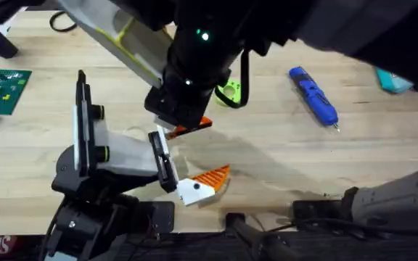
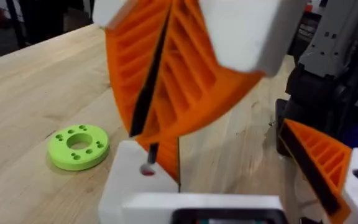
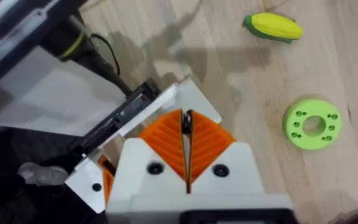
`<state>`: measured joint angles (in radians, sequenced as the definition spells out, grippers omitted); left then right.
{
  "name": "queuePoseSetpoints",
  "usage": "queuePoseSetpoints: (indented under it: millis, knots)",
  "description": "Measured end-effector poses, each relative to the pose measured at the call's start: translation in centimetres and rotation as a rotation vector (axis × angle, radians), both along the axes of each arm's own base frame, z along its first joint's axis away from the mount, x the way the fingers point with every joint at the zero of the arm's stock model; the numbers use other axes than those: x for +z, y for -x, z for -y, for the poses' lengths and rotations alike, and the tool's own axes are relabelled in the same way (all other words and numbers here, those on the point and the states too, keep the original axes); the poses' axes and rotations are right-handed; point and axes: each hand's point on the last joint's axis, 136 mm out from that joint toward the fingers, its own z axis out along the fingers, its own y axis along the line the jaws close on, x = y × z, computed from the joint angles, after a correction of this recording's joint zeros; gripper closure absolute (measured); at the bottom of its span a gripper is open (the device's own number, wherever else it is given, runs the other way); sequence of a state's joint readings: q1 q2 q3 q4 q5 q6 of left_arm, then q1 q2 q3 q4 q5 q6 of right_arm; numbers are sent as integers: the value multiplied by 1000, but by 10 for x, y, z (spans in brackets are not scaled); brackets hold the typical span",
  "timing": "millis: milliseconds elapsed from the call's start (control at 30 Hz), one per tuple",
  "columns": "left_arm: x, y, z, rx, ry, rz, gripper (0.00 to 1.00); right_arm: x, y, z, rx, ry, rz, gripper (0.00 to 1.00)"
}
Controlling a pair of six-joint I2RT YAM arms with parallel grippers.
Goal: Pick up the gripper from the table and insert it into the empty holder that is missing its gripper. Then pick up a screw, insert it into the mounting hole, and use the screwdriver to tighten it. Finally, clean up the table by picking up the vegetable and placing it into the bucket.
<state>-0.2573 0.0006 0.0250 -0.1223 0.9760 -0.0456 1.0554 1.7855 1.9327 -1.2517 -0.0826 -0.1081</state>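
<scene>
At the holder (image 3: 126,115), we are seeing the right gripper (image 3: 187,121) pinching a screw (image 2: 148,168) over the apparently seated gripper (image 3: 197,102), while the screwdriver (image 1: 314,94) and corn (image 3: 272,26) are lying untouched.

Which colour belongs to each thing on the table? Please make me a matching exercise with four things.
Things:
1. screwdriver
2. flat ring
3. vegetable
4. loose gripper

Colours:
A. yellow with a green end
B. orange and white
C. blue
D. lime green

Pairs: 1-C, 2-D, 3-A, 4-B
</scene>
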Motion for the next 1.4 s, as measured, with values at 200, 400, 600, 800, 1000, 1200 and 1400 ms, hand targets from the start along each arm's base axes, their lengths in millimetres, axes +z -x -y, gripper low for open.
queuePoseSetpoints:
  millis: [200,400,600,800,1000,1200,1400]
  knots:
    - [0,0,0,0,0,0,12,-2,2,4,0,18,-10,999]
    - [0,0,0,0,0,0,12,-2,2,4,-2,20,-7,999]
    - [0,0,0,0,0,0,12,-2,-1,6,-7,27,6,999]
    - [0,0,0,0,0,0,12,-2,-1,6,-8,28,9,999]
    - [0,0,0,0,0,0,12,-3,-1,6,-8,30,8,999]
    - [0,0,0,0,0,0,12,-15,-3,2,-8,58,-8,999]
    - [0,0,0,1,2,-7,12,-21,-4,1,-8,74,-17,999]
